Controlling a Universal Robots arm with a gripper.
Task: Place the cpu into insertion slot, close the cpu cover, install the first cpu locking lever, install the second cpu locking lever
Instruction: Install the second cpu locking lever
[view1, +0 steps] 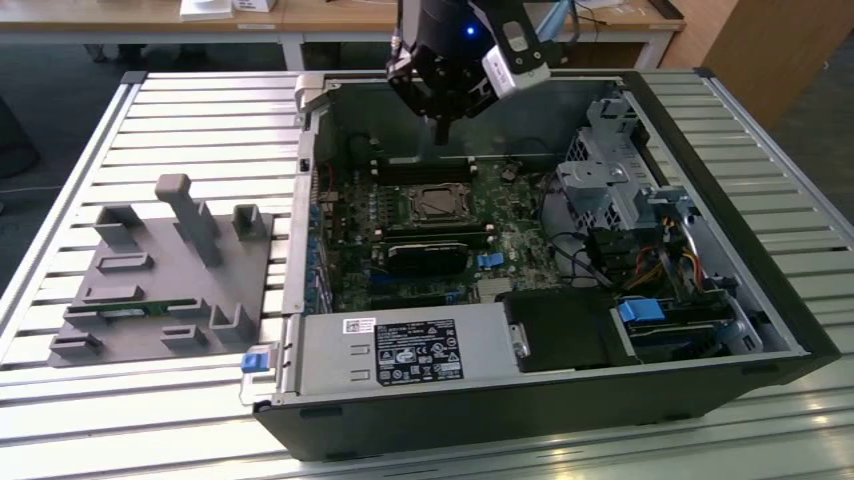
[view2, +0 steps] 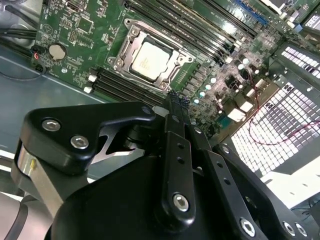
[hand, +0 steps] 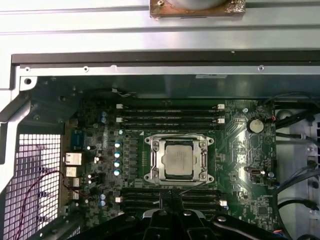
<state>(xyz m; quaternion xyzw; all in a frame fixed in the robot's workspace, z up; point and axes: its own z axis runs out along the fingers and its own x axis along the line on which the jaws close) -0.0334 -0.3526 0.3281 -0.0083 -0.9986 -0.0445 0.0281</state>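
cpu (hand: 180, 160) seated in insertion slot (hand: 154, 159), cover (hand: 178, 137) down | gripper (hand: 171, 199) pressed together, empty, above slot | motherboard (hand: 250, 150) inside open case (view1: 747, 330)

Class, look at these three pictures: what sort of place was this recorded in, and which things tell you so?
Most likely a robotics lab or test workshop: an opened computer case lies on a slatted metal bench, a grey parts fixture stands beside it, and the gripper hangs over the motherboard.

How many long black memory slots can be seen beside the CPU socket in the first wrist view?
About 8 are clear: four on one side of the insertion slot, four on the opposite side near the gripper, which may hide more.
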